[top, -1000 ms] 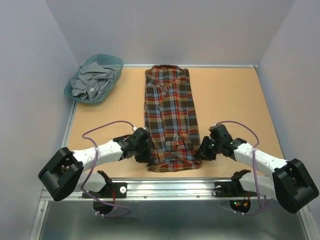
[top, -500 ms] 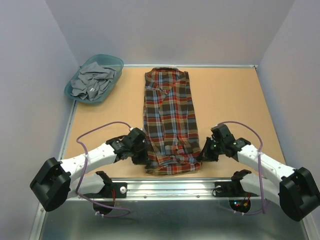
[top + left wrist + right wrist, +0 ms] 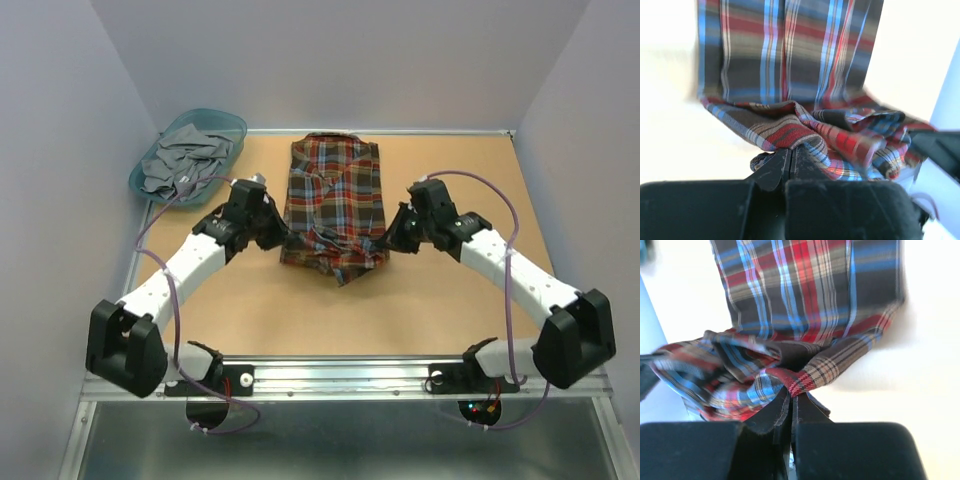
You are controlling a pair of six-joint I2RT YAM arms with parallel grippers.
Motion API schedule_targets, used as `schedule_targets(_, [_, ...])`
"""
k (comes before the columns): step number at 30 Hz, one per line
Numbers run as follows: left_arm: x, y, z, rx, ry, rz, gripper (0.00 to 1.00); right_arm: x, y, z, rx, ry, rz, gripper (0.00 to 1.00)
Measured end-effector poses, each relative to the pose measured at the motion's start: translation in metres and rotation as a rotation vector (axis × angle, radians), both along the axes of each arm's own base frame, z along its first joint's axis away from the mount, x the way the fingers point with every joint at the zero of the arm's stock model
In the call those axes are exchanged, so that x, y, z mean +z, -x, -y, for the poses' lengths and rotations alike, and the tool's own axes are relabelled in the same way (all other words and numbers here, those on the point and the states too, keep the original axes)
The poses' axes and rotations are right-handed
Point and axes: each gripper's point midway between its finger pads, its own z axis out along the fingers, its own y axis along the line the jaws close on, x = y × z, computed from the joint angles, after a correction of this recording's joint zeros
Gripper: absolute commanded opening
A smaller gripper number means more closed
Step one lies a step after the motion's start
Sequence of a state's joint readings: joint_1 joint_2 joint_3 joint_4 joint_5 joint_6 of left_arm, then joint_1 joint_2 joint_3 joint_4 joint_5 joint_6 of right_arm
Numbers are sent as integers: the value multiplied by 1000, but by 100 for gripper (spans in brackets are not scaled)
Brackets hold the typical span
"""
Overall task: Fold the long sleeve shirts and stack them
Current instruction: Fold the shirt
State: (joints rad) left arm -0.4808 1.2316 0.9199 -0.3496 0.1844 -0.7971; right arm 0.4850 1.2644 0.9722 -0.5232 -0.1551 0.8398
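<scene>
My two white arms (image 3: 185,265), black at the joints, purple cables (image 3: 470,173) looped alongside, flat black fingers (image 3: 771,172), bulky black shoulders (image 3: 125,345).

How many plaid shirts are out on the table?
1. The plaid shirt lies mid-table, its near hem pinched by the left pincer and right pincer. Grey clothes fill the teal basket; another could hide there.

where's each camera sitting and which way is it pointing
Top external: above and behind the arm bases, looking down at the table; both arms, plaid shirt, teal basket show.
Left wrist: on the left arm, facing along the left gripper, shut on the shirt's edge.
Right wrist: likewise along the right gripper, also pinching the shirt.
Shared: every view shows the shirt.
</scene>
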Motion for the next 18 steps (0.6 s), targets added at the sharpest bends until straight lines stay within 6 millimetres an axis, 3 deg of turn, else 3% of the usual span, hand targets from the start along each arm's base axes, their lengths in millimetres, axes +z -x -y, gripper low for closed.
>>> schedule_targets(4, [6, -44, -9, 32, -28, 23, 0, 2, -35, 0, -28, 30, 3, 1])
schedule_targets(12, [-15, -106, -30, 73, -70, -16, 0, 3, -109, 2, -67, 60, 18, 1])
schedule_targets(18, [-28, -154, -28, 59, -86, -17, 0, -18, -150, 1, -85, 79, -4, 1])
